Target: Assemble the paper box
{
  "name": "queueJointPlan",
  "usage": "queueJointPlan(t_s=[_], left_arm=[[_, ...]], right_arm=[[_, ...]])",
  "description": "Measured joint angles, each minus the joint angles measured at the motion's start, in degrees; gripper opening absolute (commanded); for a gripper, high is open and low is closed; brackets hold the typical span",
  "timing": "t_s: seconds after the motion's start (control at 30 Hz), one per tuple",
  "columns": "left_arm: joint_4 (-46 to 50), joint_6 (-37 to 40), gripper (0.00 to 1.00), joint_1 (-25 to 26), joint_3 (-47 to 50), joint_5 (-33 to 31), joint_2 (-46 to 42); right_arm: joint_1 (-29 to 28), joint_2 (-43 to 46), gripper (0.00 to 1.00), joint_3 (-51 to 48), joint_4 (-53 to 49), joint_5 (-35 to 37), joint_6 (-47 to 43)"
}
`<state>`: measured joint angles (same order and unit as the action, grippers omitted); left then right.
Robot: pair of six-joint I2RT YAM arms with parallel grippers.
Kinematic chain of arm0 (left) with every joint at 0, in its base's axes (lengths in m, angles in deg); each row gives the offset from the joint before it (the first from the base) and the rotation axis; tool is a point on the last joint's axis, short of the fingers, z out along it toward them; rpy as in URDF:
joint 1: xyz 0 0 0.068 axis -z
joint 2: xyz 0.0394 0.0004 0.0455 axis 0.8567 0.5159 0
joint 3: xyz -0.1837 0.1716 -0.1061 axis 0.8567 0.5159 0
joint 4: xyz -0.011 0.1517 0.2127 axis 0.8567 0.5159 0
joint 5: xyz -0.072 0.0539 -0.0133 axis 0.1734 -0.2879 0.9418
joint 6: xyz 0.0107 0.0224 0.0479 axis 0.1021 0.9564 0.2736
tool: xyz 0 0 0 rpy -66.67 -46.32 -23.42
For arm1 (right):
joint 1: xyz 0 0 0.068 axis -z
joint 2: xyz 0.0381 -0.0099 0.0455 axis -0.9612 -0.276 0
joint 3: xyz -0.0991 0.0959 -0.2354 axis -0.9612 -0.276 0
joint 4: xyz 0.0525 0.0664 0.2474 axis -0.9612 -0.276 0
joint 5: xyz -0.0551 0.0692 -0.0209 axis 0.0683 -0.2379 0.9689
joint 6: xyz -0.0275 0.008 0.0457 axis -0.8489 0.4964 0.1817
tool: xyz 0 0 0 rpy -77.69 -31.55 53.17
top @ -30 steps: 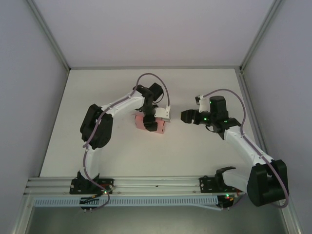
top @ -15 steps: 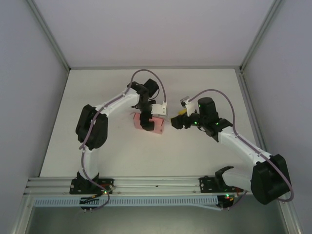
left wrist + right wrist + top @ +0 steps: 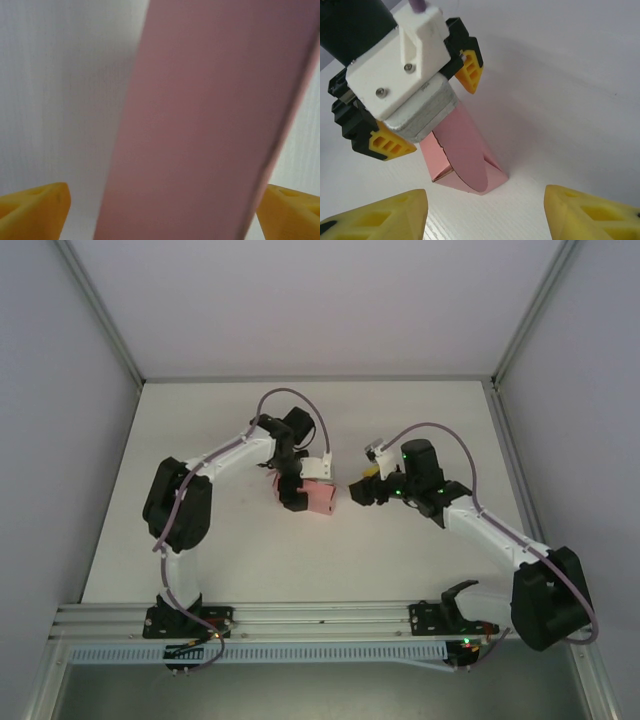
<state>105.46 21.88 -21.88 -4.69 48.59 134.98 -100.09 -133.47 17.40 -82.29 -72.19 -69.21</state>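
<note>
Paper box (image 3: 465,150), one, sits between left hand's (image 3: 427,109) two spread fingers (image 3: 469,75).

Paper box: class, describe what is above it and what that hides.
The left gripper hangs directly above the paper box, jaws open either side. Its body covers the box's upper end, so that end cannot be seen.

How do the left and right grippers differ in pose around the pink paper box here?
The left gripper points down over the paper box, with a pink panel rising between its fingers. The right gripper points sideways at the box from its right. The left gripper straddles the box, while the right gripper stands clear of it. Both are open, with yellow fingertips.
</note>
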Motion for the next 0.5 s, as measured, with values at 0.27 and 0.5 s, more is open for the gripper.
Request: queueJointPlan(t_s=[0.27, 0.5], left_arm=[[-1.3, -0.3, 0.85, -0.3, 0.0, 0.1, -0.4], [-1.5, -0.3, 0.84, -0.3, 0.0, 0.2, -0.5]], right_arm=[[-3.7, -6.4, 0.54, 1.3, 2.7, 1.0, -2.5], [-5.7, -8.0, 0.47, 2.6, 5.8, 4.3, -4.9]])
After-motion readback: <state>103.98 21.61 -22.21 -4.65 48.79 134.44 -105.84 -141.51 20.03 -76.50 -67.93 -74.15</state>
